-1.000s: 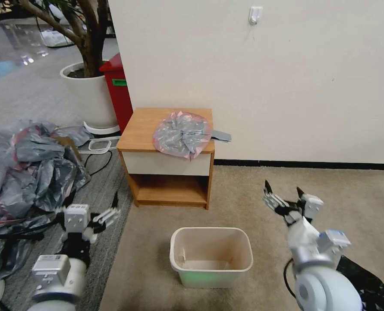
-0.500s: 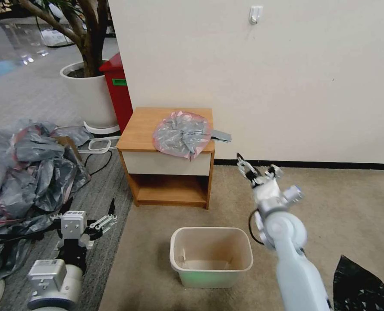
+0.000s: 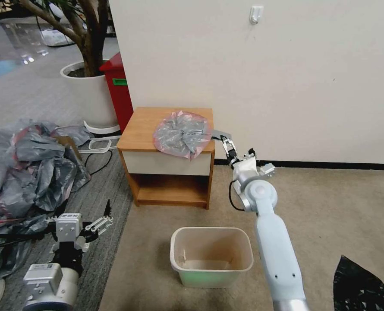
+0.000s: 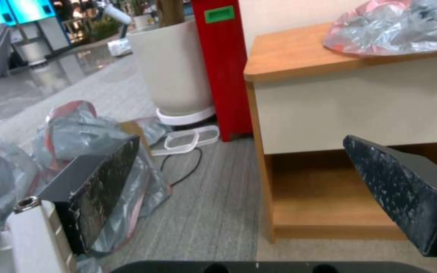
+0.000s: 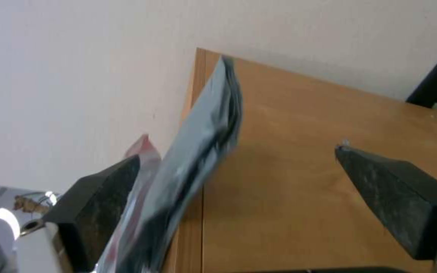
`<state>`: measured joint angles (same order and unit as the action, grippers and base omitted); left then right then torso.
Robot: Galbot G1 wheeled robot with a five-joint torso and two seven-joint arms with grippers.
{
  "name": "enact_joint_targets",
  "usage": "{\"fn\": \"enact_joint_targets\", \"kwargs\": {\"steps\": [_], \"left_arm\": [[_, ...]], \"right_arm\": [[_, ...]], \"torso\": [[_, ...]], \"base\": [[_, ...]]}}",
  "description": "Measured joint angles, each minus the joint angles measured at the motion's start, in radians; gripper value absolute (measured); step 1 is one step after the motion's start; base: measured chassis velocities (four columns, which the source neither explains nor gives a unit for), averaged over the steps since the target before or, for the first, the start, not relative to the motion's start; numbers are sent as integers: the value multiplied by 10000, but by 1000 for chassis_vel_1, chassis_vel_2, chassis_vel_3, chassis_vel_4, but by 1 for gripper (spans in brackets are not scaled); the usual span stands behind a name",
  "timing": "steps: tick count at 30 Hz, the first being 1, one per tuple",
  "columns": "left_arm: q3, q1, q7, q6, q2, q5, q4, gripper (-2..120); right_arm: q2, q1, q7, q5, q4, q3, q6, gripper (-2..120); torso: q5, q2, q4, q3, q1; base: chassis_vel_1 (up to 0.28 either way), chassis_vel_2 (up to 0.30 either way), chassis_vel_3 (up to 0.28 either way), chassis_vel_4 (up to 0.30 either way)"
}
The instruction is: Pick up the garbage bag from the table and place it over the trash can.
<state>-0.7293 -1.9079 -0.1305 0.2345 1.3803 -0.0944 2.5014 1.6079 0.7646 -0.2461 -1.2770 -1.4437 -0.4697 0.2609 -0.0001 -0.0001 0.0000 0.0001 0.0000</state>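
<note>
At the far left of the head view a heap of grey-pink bags point(image 3: 26, 164) lies on the floor, and the left gripper point(image 3: 100, 219) hangs low just to the right of that heap, fingers spread apart and holding nothing; its own wrist view shows the two dark pads point(image 4: 102, 185) wide apart, with the table's open lower shelf ahead of them. Beyond this gripper, well apart from it, stand a white plant pot point(image 3: 90, 95) and a tall red bin point(image 3: 118, 90) against the wall. To the gripper's right is the table point(image 3: 142, 129), and the garbage bag point(image 3: 182, 134) lies crumpled on the right part of its top, draping a little over the front edge, with a flat grey tail sticking out past the table's right side. The right gripper point(image 3: 233, 150) is raised at that right side, just beside the tail, jaws parted; in the right wrist view the tail point(image 5: 198, 151) runs between the two open pads point(image 5: 395, 189), against the table's wooden side, not yet pinched. Below and nearer the robot than this gripper, the trash can point(image 3: 211, 259) stands upright on the beige carpet. A black bag point(image 3: 364, 285) lies on the floor at the far right.
</note>
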Motion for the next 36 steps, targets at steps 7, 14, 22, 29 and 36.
{"fn": "enact_joint_targets", "kwargs": {"steps": [7,14,22,29,36], "left_arm": [[65,-17,12,-10,26,-12,-5,100],[71,-21,19,-11,32,-13,-9,100],[60,-46,24,-43,42,-30,-12,100],[58,-56,36,-56,55,-30,-13,100],[105,-21,36,-45,79,-26,-13,100]], "right_arm": [[1,-489,59,-172,484,-120,-176,82],[1,-474,67,-286,512,-154,-191,61],[2,-402,41,-429,412,-136,-200,29],[2,-243,-139,-517,117,-43,-224,4],[-387,723,-1292,-1365,-2064,292,-253,0]], "torso": [[1,0,-1,-1,0],[1,0,-1,0,0],[1,0,-1,-1,0],[1,0,0,-1,0],[1,1,-1,-2,-1]], "base": [[0,0,0,0],[0,0,0,0],[0,0,0,0],[0,0,0,0],[0,0,0,0]]}}
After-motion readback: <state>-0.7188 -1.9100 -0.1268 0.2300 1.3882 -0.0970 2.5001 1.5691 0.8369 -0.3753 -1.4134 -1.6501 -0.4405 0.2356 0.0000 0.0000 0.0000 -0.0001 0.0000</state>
